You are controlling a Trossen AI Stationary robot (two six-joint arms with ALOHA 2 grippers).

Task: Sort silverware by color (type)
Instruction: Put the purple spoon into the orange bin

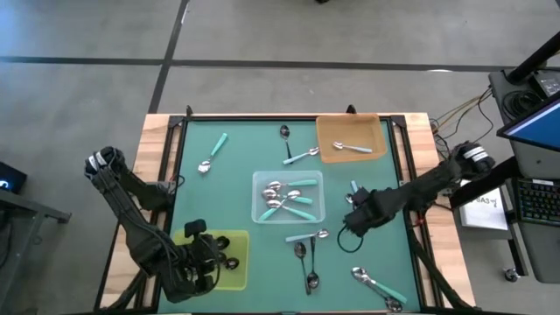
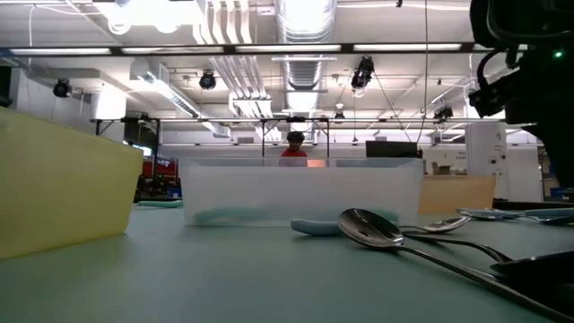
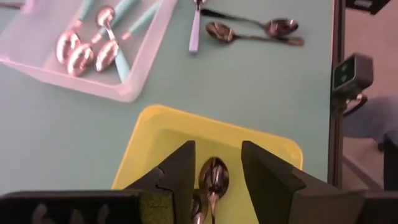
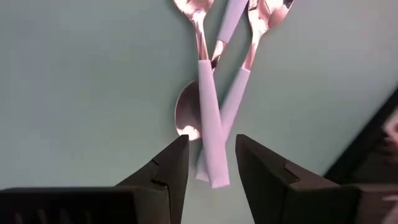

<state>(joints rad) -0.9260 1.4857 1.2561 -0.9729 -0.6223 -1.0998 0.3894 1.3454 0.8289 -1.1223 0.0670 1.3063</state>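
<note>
Left gripper [image 3: 214, 171]: over the yellow-green tray [image 1: 234, 249] at the bench's near left corner; jaws parted a little, with a dark spoon [image 3: 213, 180] lying in the tray between them, not visibly pinched.
Right gripper [image 4: 211, 163]: right of the clear tray [image 1: 259, 179], low over the green bench [image 1: 227, 184]; jaws narrowly parted, straddling the handle end of a cluster of pale-handled spoons [image 4: 208, 124] without closing on it.
Clear tray: mid-bench, holding several teal-handled spoons [image 1: 289, 199].
Orange-brown tray [image 1: 325, 131]: far right corner, one silver spoon [image 1: 353, 147] inside.
Loose silverware: a teal-handled spoon [image 1: 213, 150] at far left; a dark spoon and a silver one [image 1: 300, 157] just left of the orange-brown tray; a pale-blue-handled spoon and dark spoons [image 1: 305, 254] near the front edge; two more spoons [image 1: 376, 287] at the near right corner.
Background: a person [image 2: 294, 146] stands well behind the bench.
</note>
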